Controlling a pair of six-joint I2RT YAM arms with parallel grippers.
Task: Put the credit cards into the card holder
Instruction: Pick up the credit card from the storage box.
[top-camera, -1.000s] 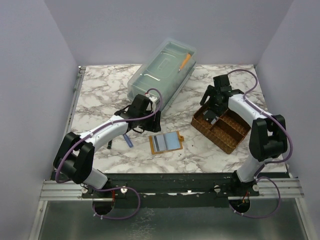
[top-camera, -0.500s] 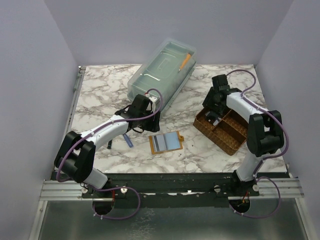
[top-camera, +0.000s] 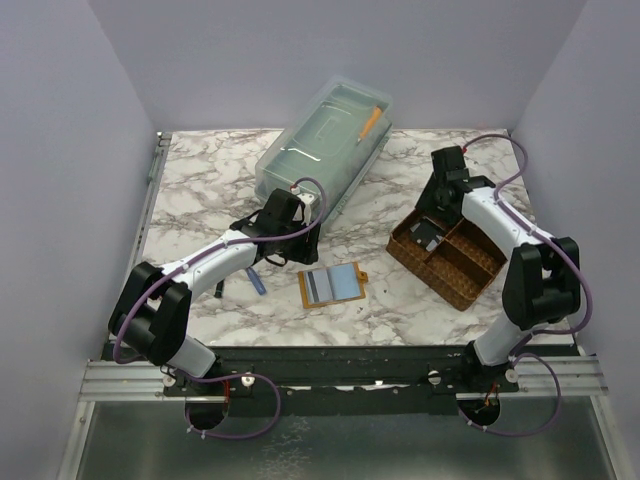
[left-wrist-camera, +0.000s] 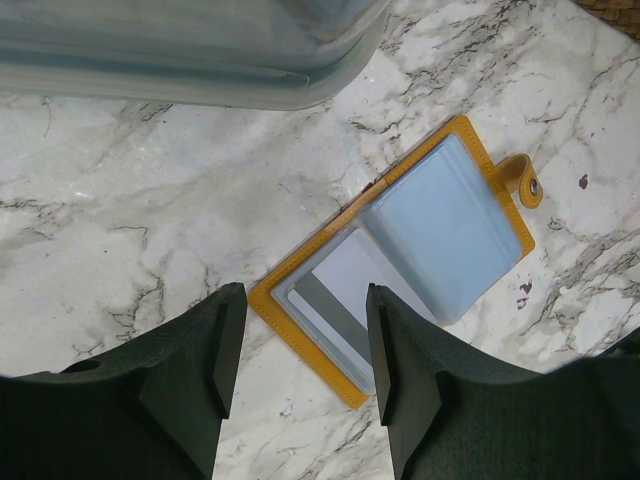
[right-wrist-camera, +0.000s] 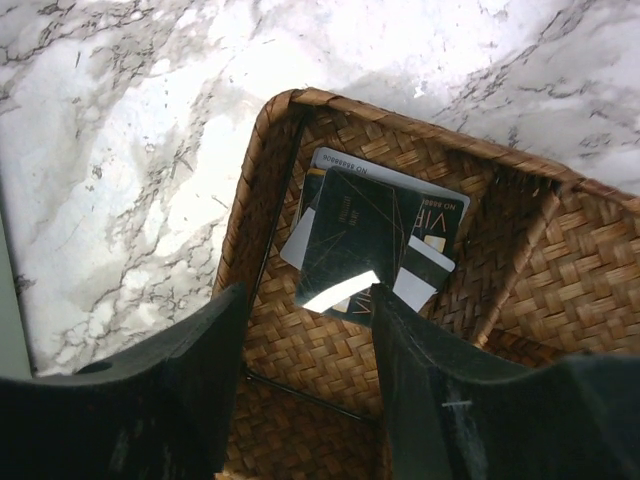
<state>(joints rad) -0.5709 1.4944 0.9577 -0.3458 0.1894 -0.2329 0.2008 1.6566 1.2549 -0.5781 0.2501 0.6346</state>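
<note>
The card holder (top-camera: 333, 285) lies open on the marble table, orange-tan with a snap tab. In the left wrist view it (left-wrist-camera: 400, 250) shows a light-blue panel and a grey pocket with a grey-and-white card (left-wrist-camera: 335, 300) in it. My left gripper (left-wrist-camera: 297, 350) is open and empty, by the holder's far-left corner; in the top view it (top-camera: 305, 243) is just behind the holder. A small stack of credit cards (right-wrist-camera: 375, 240), dark on top with a grey one beneath, lies in a corner compartment of the woven tray (right-wrist-camera: 260, 200). My right gripper (right-wrist-camera: 305, 360) is open and empty, above that compartment (top-camera: 432, 222).
The brown woven divided tray (top-camera: 470, 285) stands at the right. A clear lidded plastic box (top-camera: 325, 145) with an orange pen (top-camera: 369, 120) on it sits at the back centre; its edge shows in the left wrist view (left-wrist-camera: 200, 50). A small blue object (top-camera: 256, 283) lies by the left arm.
My right arm has shifted slightly back and right over the tray, and its wrist has turned. The left arm and the card holder have not moved.
</note>
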